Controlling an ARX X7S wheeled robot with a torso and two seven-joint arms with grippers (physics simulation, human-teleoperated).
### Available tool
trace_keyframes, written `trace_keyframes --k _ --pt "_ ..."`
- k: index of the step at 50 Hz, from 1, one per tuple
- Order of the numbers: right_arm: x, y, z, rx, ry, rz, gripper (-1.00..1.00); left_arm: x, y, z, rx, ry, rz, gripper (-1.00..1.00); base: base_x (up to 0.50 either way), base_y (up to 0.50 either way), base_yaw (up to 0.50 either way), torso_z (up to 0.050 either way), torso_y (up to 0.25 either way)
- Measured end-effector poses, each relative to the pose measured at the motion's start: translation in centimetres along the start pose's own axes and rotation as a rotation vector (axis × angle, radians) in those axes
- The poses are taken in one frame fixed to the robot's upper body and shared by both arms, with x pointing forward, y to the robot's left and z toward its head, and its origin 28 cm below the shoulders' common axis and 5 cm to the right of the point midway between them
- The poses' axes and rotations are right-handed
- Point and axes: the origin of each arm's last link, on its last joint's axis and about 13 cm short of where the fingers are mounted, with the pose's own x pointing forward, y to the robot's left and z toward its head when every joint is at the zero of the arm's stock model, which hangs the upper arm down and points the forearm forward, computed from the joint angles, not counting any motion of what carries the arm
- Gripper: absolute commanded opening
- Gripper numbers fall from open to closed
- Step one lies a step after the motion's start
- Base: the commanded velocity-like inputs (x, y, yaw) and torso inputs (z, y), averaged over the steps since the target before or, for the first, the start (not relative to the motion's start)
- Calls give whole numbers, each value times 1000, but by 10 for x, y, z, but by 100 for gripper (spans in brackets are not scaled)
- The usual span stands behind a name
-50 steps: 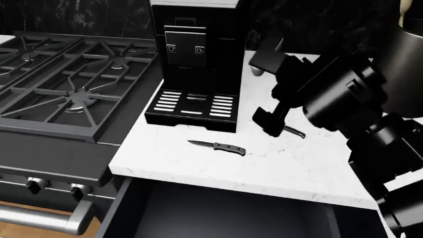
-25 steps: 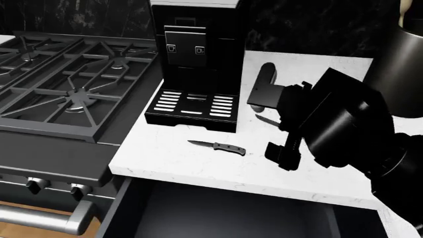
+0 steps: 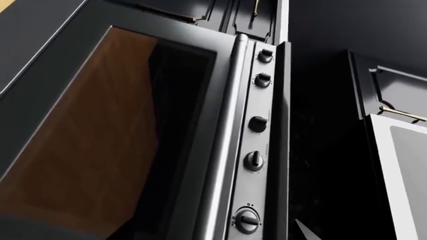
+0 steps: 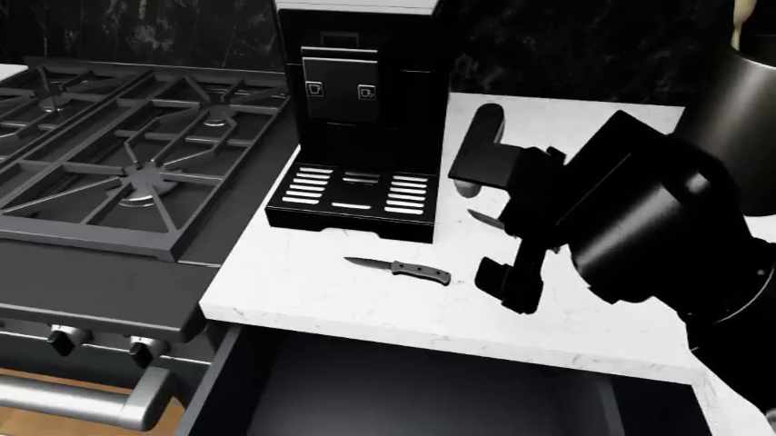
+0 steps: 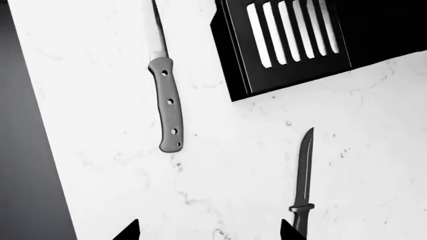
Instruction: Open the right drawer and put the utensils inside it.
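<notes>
Two stiff, light knives [image 5: 169, 102] [image 5: 303, 175] lie flat on the tabletop [image 4: 363, 300]; the released right end effector [image 4: 492, 222] should pinch handles.

White marble-veined stone countertop [image 4: 352, 300], pale with faint grey streaks, thick front edge. Black cast-iron gas hob with heavy grates [image 4: 134, 145], set flush beside the counter at its left. Black oven range front [image 3: 133, 125] beneath the hob: glass door reflecting warm wooden floor, long brushed-silver bar handle [image 3: 223, 150], a row of round dark control knobs [image 3: 257, 124]. Tall black coffee machine with white-slotted drip tray [image 4: 358, 118], standing on the counter against the wall. Dark marbled backsplash [image 4: 570, 45] behind. Dark navy panelled cabinet doors with slim brass handles [image 3: 393, 95]. Strip of wooden floor [image 4: 36, 422] below. Lighting dim, even.
</notes>
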Motion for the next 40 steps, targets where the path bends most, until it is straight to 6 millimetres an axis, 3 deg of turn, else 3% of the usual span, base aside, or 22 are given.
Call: trace_keyframes --k 14,40 --pt "5 0 8 -3 -79 20 100 1 1 -1 2 5 5 100 0 0 0 0 0" --pt "45 2 14 -21 -130 79 100 1 3 -3 5 15 13 100 0 0 0 0 0"
